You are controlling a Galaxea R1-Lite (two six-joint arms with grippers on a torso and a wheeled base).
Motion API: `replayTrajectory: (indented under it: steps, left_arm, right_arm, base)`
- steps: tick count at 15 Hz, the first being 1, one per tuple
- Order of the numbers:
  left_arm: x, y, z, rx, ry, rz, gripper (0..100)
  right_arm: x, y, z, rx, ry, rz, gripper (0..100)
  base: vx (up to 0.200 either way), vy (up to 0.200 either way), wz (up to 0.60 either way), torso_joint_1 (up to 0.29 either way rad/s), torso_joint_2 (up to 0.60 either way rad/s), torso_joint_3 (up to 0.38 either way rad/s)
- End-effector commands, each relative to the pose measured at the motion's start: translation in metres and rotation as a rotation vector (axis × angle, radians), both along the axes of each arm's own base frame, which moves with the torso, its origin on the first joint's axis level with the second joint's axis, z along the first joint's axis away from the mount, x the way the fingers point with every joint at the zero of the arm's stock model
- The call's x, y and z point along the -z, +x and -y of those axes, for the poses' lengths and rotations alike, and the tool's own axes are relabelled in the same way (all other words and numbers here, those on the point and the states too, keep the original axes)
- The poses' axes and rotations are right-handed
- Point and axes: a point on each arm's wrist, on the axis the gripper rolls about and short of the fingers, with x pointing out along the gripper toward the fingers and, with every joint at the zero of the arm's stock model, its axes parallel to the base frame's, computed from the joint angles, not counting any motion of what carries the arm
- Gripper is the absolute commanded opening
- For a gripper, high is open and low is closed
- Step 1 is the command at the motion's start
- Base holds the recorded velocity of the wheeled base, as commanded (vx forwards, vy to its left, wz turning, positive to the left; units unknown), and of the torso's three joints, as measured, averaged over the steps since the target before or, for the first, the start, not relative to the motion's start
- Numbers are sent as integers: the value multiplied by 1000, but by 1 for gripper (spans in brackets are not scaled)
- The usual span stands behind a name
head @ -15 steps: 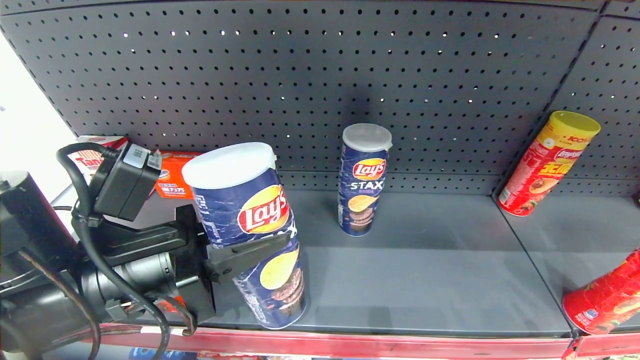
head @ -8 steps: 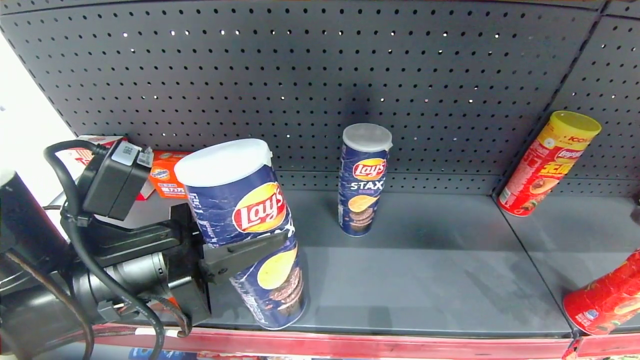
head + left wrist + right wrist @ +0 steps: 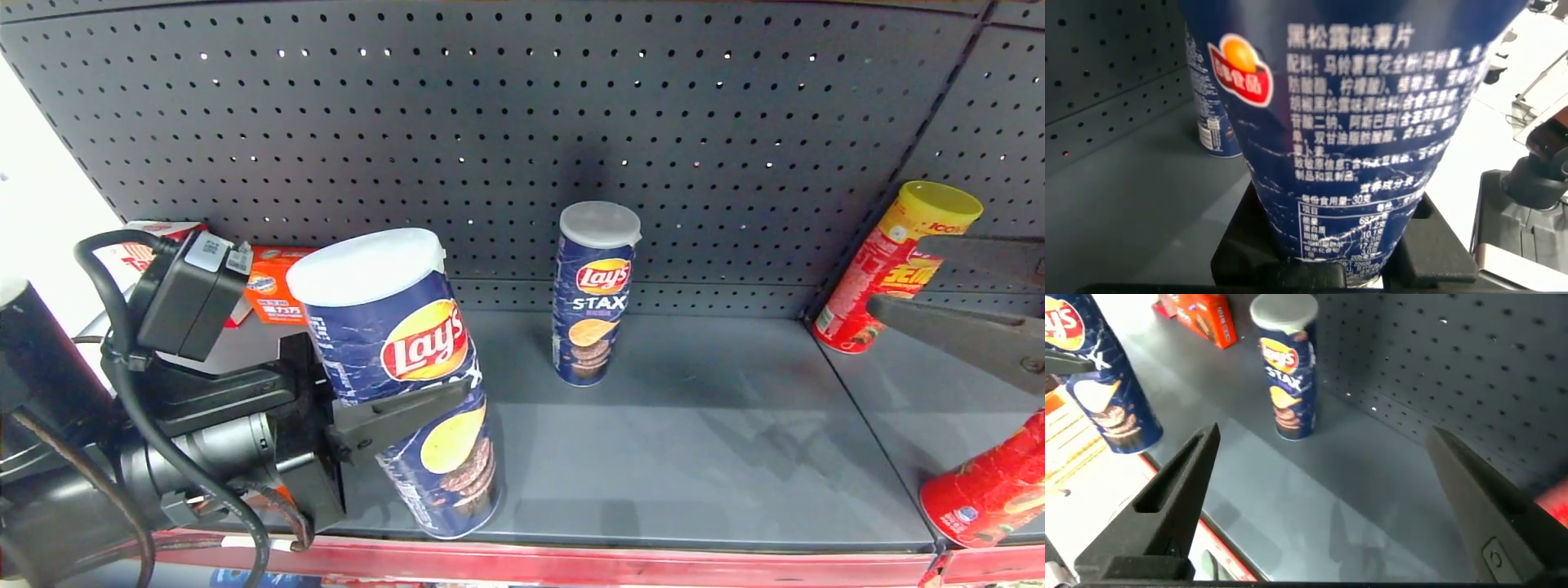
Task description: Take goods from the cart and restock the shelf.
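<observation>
A dark blue chips can [image 3: 408, 367] with a white lid stands tilted at the shelf's [image 3: 694, 457] front left, its base near the front edge. My left gripper [image 3: 392, 392] is shut on its middle. In the left wrist view the held can [image 3: 1347, 122] rises right above the left gripper [image 3: 1339, 245]. A second, matching blue can [image 3: 594, 294] stands upright at mid shelf near the back panel, also seen as a can [image 3: 1286, 367] in the right wrist view. My right gripper [image 3: 898, 273] comes in from the right edge, open and holding nothing, its fingers [image 3: 1176, 506] spread wide above the shelf.
A red can with a yellow lid [image 3: 865, 302] leans on the pegboard at the right. Another red can [image 3: 988, 490] stands at the front right. Orange boxes [image 3: 273, 286] sit at the back left. Bare shelf lies between the blue cans and the right divider.
My right gripper has come into the head view from the right. The left arm shifted slightly left with the can, then held still.
</observation>
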Motion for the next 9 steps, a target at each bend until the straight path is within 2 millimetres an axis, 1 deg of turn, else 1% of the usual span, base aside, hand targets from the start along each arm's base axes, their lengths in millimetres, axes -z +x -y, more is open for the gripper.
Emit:
replayTrajectory:
  steps: [1,3,5,7,8,9]
  left_arm:
    - [2,1,1,1,4,-7,0]
    - [2,2,1,-1,5,-10,0]
    - [4,4,2,-3,9,-18,0]
    - [5,5,2,-3,10,-22,0]
    - [5,5,2,-4,10,-22,0]
    - [5,5,2,-6,10,-25,0]
  right_arm:
    - [2,18,-11,-13,-17,-33,100]
    - [1,32,-19,-16,-26,-51,100]
    - [6,48,-28,-55,-46,-81,100]
    - [18,71,-39,-72,-80,-82,100]
    - [21,78,-43,-97,-76,-64,100]
    - [27,92,-49,-157,-68,-50,100]
  base:
    - [0,0,0,0,0,0]
    - [0,0,0,0,0,0]
    - [0,0,0,0,0,0]
    - [0,0,0,0,0,0]
    - [0,0,0,0,0,0]
    - [0,0,0,0,0,0]
